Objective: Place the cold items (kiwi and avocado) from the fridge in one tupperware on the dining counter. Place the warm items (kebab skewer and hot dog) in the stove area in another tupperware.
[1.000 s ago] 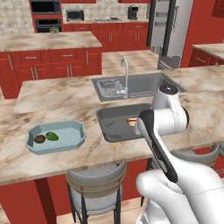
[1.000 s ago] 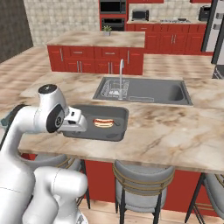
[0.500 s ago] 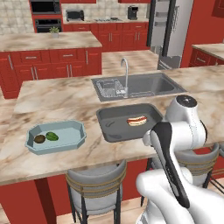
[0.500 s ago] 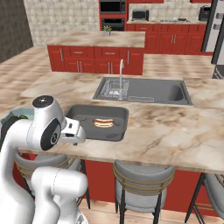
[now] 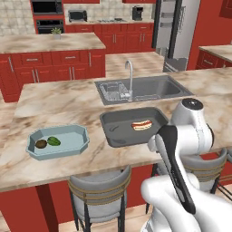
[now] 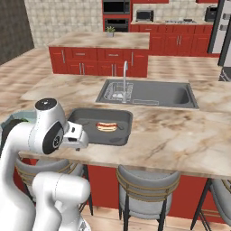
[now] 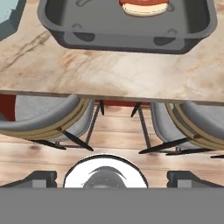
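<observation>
A dark grey tupperware (image 5: 118, 129) (image 6: 85, 118) (image 7: 70, 17) sits on the dining counter (image 5: 95, 156) near its front edge. The hot dog (image 5: 141, 124) (image 6: 107, 127) (image 7: 144, 6) lies inside it. To the left, a light blue tupperware (image 5: 72, 144) holds the kiwi (image 5: 41, 144) and the avocado (image 5: 54, 141). My gripper (image 7: 112, 178) is open and holds nothing. It hangs in front of the counter edge, higher than the dark tupperware and pulled back from it. The kebab skewer is out of view.
A sink (image 5: 140, 88) with a faucet (image 5: 129, 72) lies behind the tupperwares. Grey stools (image 5: 97, 195) (image 7: 41, 116) stand under the counter's front edge. The fridge (image 5: 179, 31) and the stove (image 5: 108, 20) are at the far back.
The arm has drawn back from over the dark tupperware to the counter's front edge, uncovering the hot dog lying inside. The jaws stayed open.
</observation>
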Robot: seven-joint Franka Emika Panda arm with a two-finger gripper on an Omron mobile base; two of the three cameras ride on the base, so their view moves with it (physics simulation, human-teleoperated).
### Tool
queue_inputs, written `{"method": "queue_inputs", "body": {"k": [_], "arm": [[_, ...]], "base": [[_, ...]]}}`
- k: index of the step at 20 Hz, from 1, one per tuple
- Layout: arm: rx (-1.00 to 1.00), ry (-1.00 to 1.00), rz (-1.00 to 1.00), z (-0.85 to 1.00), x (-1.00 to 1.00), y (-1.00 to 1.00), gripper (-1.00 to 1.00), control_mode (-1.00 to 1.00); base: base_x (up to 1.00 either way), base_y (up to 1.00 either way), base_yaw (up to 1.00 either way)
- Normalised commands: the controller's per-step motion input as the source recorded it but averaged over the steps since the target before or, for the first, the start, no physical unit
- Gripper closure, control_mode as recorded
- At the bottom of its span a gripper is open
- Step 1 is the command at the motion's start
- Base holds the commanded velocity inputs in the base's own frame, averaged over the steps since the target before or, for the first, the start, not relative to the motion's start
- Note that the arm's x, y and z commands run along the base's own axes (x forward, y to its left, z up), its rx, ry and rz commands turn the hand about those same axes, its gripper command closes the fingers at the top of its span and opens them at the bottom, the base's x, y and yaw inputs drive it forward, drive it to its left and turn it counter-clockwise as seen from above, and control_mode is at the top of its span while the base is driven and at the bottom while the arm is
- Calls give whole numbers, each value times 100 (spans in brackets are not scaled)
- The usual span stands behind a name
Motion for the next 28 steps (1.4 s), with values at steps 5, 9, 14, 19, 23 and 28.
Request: {"method": "queue_inputs", "body": {"k": [5,9,14,19,23,28], "arm": [[0,1,0,-2,-5,0,-100,100],[0,0,0,0,0,0,-100,100],[0,0,0,0,0,0,-100,100],[0,0,0,0,0,0,-100,100],[0,0,0,0,0,0,-100,100],[0,0,0,0,0,0,-100,100]], "base": [[-49,7,0],[-72,62,0],[-28,100,11],[-1,100,10],[1,100,6],[4,100,1]]}}
